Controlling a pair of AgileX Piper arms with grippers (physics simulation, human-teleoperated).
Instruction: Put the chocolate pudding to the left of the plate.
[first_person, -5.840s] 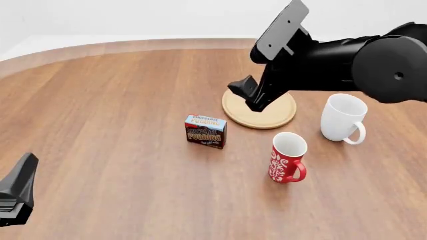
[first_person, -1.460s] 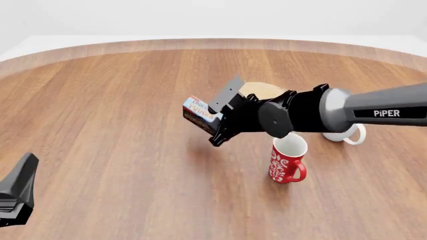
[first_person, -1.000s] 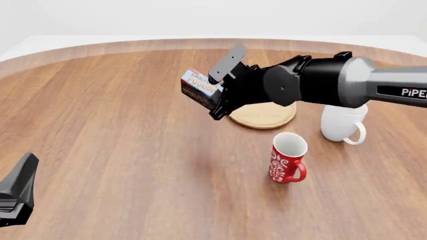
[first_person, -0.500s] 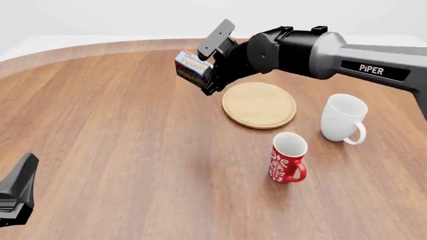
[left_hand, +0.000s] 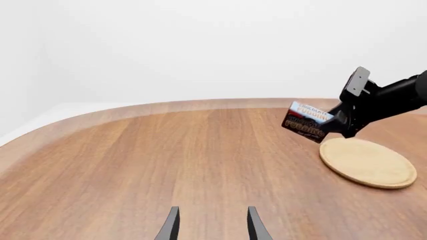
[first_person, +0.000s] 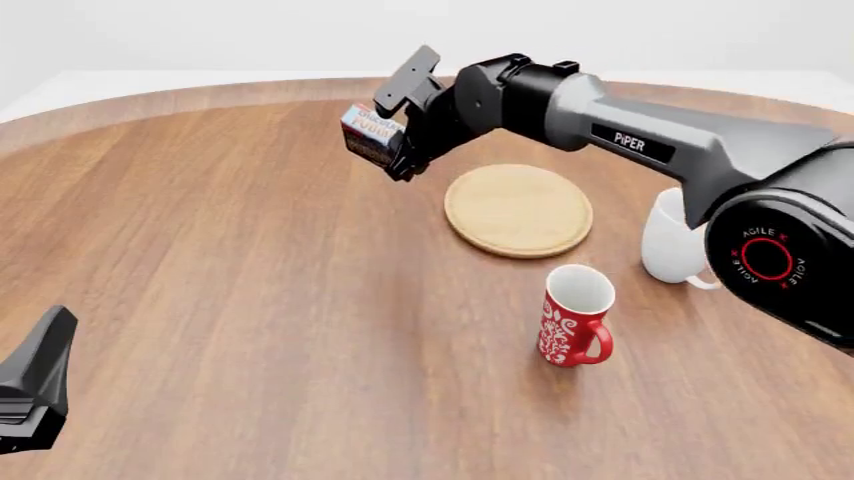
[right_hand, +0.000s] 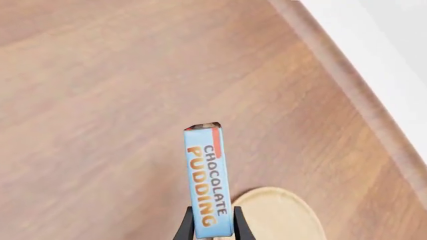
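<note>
My right gripper (first_person: 391, 152) is shut on the chocolate pudding (first_person: 366, 132), a small box with a light blue top and dark brown sides. It holds the box tilted in the air, above the table and to the far left of the plate (first_person: 518, 210), a flat round light-wood disc. The right wrist view shows the box (right_hand: 209, 184) between the fingers with the plate (right_hand: 280, 215) below. The left wrist view shows the box (left_hand: 306, 121) beside the plate (left_hand: 367, 162). My left gripper (left_hand: 211, 227) is open and empty, low at the near left (first_person: 34, 385).
A red patterned mug (first_person: 575, 316) stands near the plate's front right. A white mug (first_person: 681, 240) stands to the plate's right, partly behind the right arm. The table's curved far edge (first_person: 240, 92) runs behind the held box.
My right gripper took the pudding off the table, lifted it and carried it away from me and left, from the plate's front-left to its far-left. The left arm has not moved.
</note>
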